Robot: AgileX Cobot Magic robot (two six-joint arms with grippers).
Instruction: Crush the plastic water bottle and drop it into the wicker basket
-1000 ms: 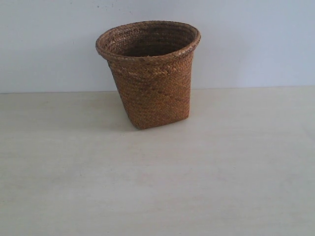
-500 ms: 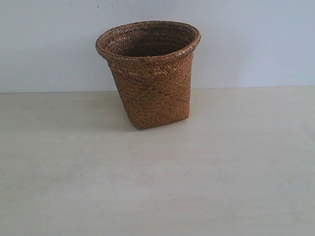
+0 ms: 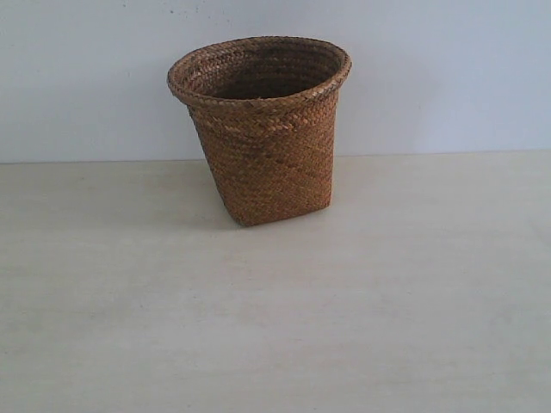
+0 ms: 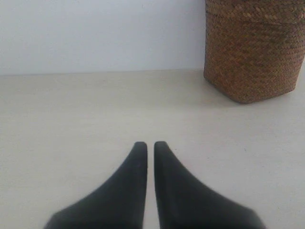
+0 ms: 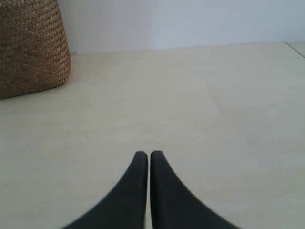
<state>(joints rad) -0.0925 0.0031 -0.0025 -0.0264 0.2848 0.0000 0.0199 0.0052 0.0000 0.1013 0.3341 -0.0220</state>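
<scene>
Wicker basket upright on the counter.
Exterior view: the wicker basket stands on its squarish base on the pale counter, near the wall, open rim up. Left wrist view: the left end effector has its fingers pressed almost together, gripping nothing, the wicker basket well apart ahead. Right wrist view: the right end effector is likewise closed over bare counter.

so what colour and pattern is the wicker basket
The wicker basket is reddish brown, in a tight diagonal weave with a braided rim; the exterior view shows it best.
</scene>
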